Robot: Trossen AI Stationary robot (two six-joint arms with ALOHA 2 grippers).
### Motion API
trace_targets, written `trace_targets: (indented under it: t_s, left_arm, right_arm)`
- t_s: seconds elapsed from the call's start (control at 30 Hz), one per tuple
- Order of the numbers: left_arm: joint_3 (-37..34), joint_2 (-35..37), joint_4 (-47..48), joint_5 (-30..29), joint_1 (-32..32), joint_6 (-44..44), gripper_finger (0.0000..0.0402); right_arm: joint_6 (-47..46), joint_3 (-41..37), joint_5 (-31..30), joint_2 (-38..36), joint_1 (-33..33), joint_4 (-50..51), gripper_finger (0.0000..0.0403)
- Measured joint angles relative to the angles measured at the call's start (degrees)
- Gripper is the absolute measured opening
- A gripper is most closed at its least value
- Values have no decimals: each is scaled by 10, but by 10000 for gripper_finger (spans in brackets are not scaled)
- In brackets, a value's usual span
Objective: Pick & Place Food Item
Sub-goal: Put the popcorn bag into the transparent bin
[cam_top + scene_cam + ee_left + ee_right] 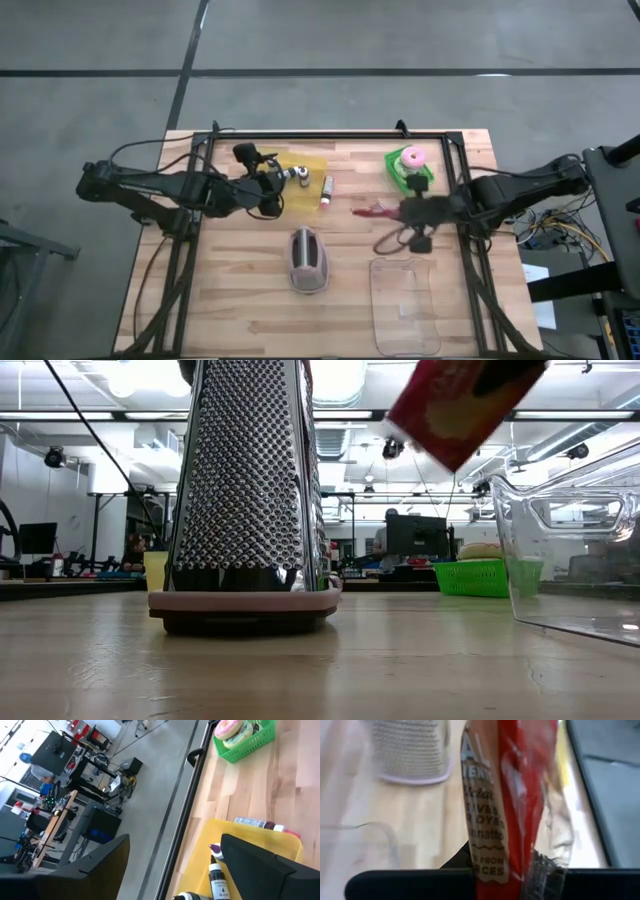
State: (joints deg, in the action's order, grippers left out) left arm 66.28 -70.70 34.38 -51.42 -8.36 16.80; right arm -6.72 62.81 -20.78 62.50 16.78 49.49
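Jaws of the right gripper (405,213) pinch one end of the red snack packet (377,211), held above mid-table, long axis pointing toward the yellow tray (305,165). Left gripper (272,190) gapes wide over that tray.

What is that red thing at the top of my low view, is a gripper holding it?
Observer: Yes. It is a red snack packet, pinched in the right gripper, seen clearly in the right wrist view.
Operator: Where is it over the table?
Observer: From above, it hangs between the green basket and the clear container, not yet over the container.
Operator: And the left arm?
Observer: The left gripper is open over the yellow tray holding small bottles, behind the grater.
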Motion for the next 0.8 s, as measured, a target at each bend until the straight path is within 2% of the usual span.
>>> trace_targets:
  t_s: [0.27, 0.57, 0.8]
  left_arm:
    - [0, 3, -3, 0, 0, -6, 317]
    - [0, 3, -5, -1, 0, -6, 315]
    - [0, 3, -5, -2, 0, -6, 317]
  right_arm:
    - [-137, 76, 6, 36, 109, 129, 24]
    - [-244, 141, 77, 100, 201, 193, 24]
    - [-297, 185, 158, 158, 244, 192, 24]
